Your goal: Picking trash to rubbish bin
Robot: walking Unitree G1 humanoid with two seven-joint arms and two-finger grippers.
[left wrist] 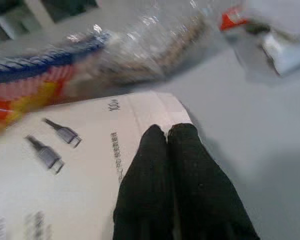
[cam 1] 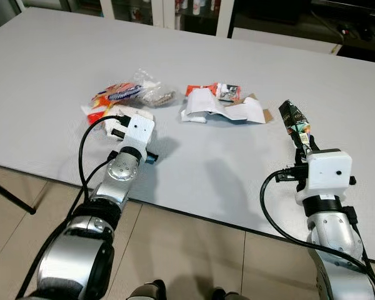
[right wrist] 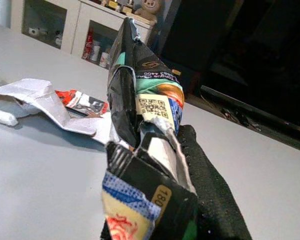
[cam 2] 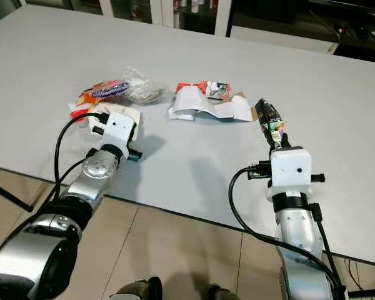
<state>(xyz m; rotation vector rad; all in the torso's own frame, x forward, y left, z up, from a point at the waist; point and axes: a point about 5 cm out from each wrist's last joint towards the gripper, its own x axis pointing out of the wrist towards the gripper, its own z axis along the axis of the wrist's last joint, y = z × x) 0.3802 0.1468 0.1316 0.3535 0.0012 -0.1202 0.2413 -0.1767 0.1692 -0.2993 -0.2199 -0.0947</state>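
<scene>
Because no bin is in sight, I keep the right gripper point(cam 2: 276, 139) clamped on the dark crumpled foil snack wrapper point(cam 1: 294, 121), raised off the grey table point(cam 1: 62, 56) for carrying. The left gripper point(left wrist: 168, 132), fingers pressed together and empty, rests on the white printed cable box point(left wrist: 65, 165) beside the clear plastic bag point(cam 1: 151, 94), likely the next pick.

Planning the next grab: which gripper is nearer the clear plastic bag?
Left. The left gripper rests on the white box just before the clear plastic bag; the right gripper is across the table, holding a dark wrapper.
</scene>
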